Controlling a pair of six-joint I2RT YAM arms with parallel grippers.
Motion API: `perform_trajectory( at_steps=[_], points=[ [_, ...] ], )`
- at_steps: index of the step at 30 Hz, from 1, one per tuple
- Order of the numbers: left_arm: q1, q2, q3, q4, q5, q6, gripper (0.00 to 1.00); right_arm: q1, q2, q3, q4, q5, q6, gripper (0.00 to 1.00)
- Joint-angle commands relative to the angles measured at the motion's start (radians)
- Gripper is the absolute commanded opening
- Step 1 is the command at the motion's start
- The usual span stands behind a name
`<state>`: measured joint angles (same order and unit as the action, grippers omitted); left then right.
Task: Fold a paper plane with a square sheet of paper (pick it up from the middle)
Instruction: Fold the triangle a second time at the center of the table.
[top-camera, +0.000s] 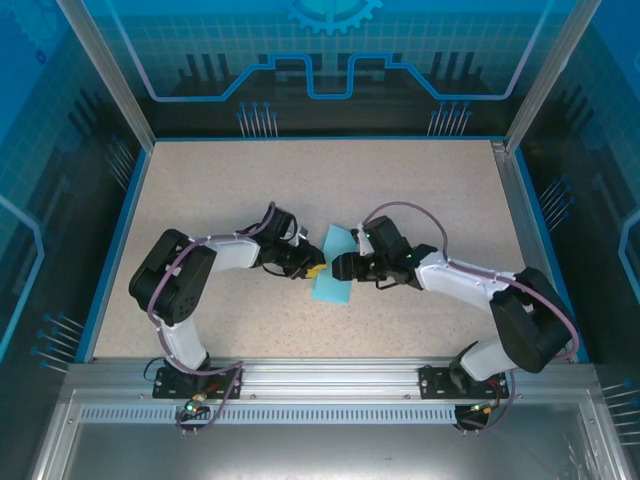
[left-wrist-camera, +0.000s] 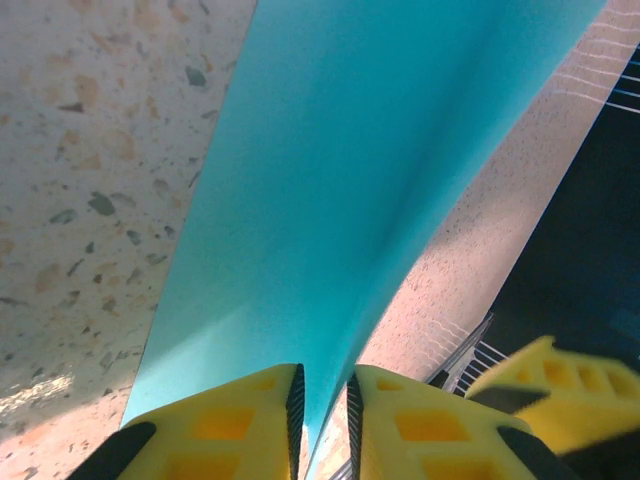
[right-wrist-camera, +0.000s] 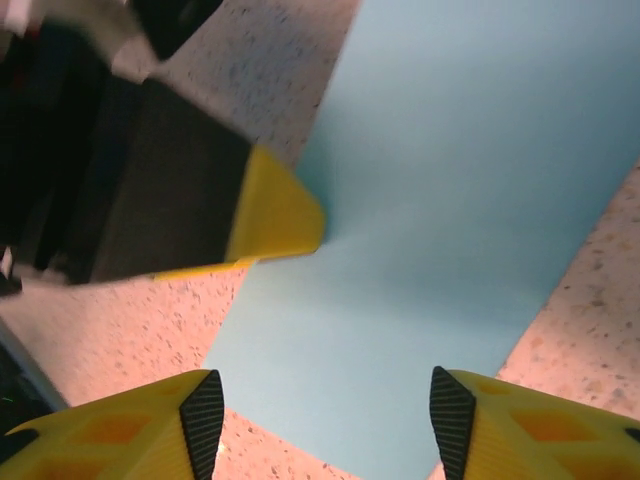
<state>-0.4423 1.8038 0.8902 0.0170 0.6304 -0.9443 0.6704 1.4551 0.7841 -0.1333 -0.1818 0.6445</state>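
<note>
Left wrist: sheet (left-wrist-camera: 380, 180) nipped in left gripper (left-wrist-camera: 325, 378) (edge only).

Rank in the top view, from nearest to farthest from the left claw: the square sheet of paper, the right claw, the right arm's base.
1. The square sheet of paper: pinched in the left claw, centre.
2. The right claw: just right, open over the sheet.
3. The right arm's base: near edge, right side.

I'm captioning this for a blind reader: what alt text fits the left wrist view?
The left claw, yellow-fingered, pinches the near edge of a light blue paper sheet, which curves away over a speckled table.
</note>
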Motion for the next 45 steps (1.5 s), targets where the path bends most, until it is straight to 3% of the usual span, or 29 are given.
perform_trajectory(
  at_steps=[1, 4, 10, 22, 30, 37, 45],
  points=[
    [-0.001, 0.012, 0.034, -0.016, 0.032, -0.004, 0.17, 0.121, -0.048, 0.011, -0.113, 0.222, -0.130, 0.64],
    [-0.001, 0.008, 0.035, -0.023, 0.031, -0.002, 0.12, 0.232, -0.030, 0.058, -0.169, 0.377, -0.182, 0.65],
    [0.000, -0.004, 0.027, -0.025, 0.038, -0.005, 0.12, 0.362, 0.055, 0.141, -0.192, 0.517, -0.204, 0.69],
    [-0.001, -0.015, 0.026, -0.032, 0.036, -0.002, 0.11, 0.434, 0.203, 0.252, -0.240, 0.640, -0.172, 0.68],
    [0.000, -0.016, 0.024, -0.032, 0.038, -0.001, 0.11, 0.436, 0.234, 0.275, -0.239, 0.638, -0.173, 0.53],
    [0.000, -0.018, 0.020, -0.030, 0.036, -0.004, 0.12, 0.434, 0.207, 0.265, -0.256, 0.674, -0.165, 0.26],
    [-0.001, -0.023, 0.024, -0.040, 0.037, 0.004, 0.13, 0.404, 0.167, 0.244, -0.250, 0.637, -0.175, 0.06]
  ],
)
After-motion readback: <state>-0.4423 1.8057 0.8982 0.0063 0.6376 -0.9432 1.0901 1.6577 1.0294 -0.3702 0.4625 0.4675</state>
